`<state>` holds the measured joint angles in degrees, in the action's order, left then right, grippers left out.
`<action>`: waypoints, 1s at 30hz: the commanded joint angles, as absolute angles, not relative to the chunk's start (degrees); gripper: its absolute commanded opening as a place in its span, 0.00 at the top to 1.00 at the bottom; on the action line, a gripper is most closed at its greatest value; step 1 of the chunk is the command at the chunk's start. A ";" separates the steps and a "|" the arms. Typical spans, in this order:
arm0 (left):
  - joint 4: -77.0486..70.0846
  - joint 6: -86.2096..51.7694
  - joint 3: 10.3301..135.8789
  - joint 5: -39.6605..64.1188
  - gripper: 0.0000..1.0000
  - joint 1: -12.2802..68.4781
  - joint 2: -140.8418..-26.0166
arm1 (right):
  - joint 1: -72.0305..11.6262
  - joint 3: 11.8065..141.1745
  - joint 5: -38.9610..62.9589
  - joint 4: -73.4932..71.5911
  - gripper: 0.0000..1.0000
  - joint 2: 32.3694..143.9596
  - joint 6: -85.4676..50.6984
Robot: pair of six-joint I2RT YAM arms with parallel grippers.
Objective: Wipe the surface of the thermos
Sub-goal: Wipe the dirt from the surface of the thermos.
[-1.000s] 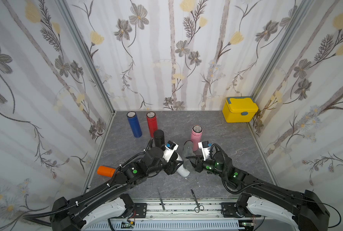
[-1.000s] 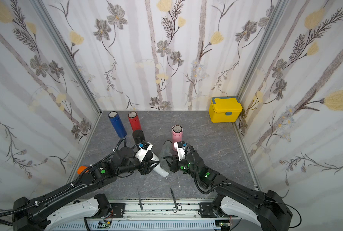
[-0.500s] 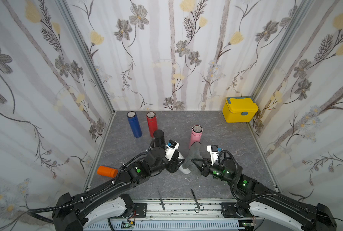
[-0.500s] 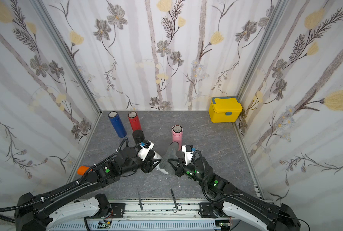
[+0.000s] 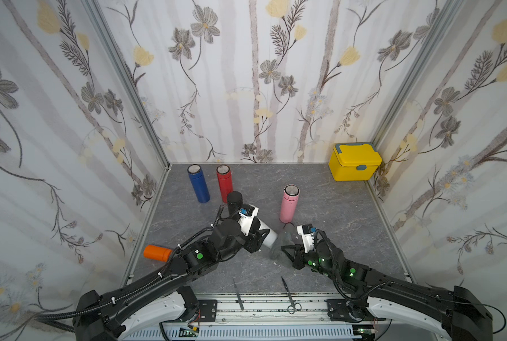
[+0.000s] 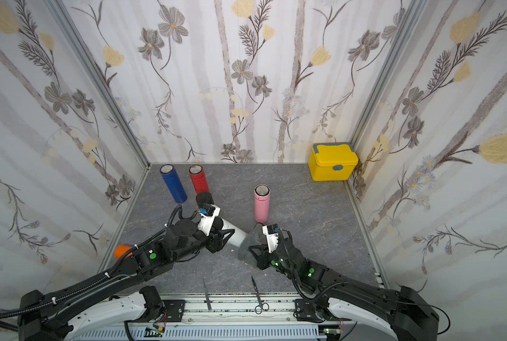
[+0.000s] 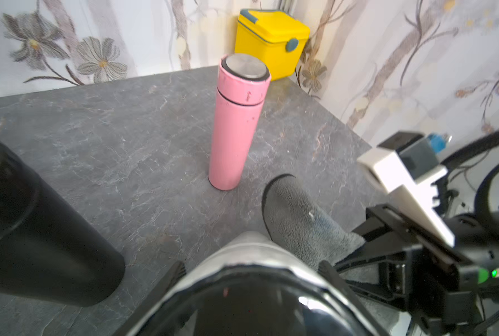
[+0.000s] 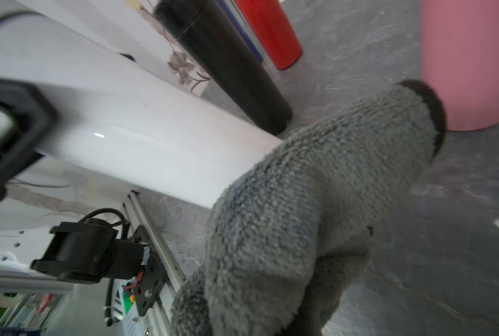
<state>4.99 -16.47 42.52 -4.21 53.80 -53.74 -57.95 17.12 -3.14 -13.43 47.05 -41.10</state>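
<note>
Left claw (image 5: 258,240) was clenched around the white thermos (image 5: 269,234), held slanting near the middle of the counter (image 5: 335,206) with its free end toward 4 o'clock in both top views, where the right claw (image 5: 286,251), clamped on a grey cloth (image 5: 278,246), pressed the fabric against that end. From the left wrist, the cloth draped the thermos's far end, a pink thermos (image 7: 236,125) standing upright beyond it and a black thermos (image 7: 38,232) alongside. From the right wrist, the cloth covered that same end.
</note>
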 commanded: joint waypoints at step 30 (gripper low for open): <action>21.66 -13.82 62.10 -4.94 1.00 57.79 -67.48 | -57.14 23.93 -12.45 6.37 1.00 34.03 -42.35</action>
